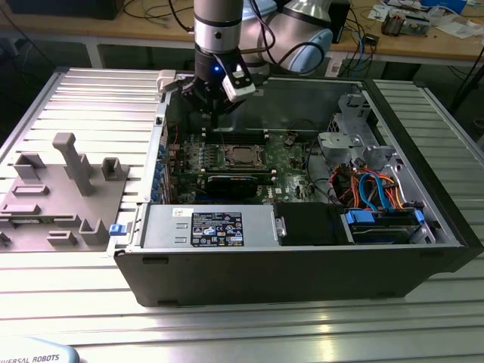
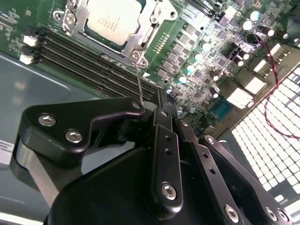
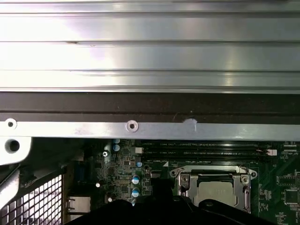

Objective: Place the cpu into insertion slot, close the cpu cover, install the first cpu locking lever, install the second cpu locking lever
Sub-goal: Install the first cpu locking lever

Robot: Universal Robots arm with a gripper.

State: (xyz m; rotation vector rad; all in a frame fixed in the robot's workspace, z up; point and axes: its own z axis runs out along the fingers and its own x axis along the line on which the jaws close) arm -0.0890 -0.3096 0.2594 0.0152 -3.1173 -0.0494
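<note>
The cpu (image 2: pixel 112 18), a silvery square chip, lies in the insertion slot on the green board, which hides the slot's contacts. The cpu cover (image 2: pixel 127 45), a grey metal frame, lies down around it; both also show in the first wrist view, cpu (image 3: pixel 213 190) and cover (image 3: pixel 187 180). A thin wire locking lever (image 2: pixel 138 77) rises from the socket's corner up to the fingertips of my gripper (image 2: pixel 161 105). Its top end is hidden beside them. In the exterior view my gripper (image 1: pixel 215 117) hangs just behind the socket (image 1: pixel 242 156), fingers together.
Long black memory slots (image 2: pixel 93 56) run beside the socket. A black graphics card (image 1: pixel 234 184), the power supply (image 1: pixel 208 227), a drive cage (image 1: pixel 355 144) and coloured cables (image 1: pixel 370 185) fill the case. A grey fixture plate (image 1: pixel 60 189) sits on the exterior view's left.
</note>
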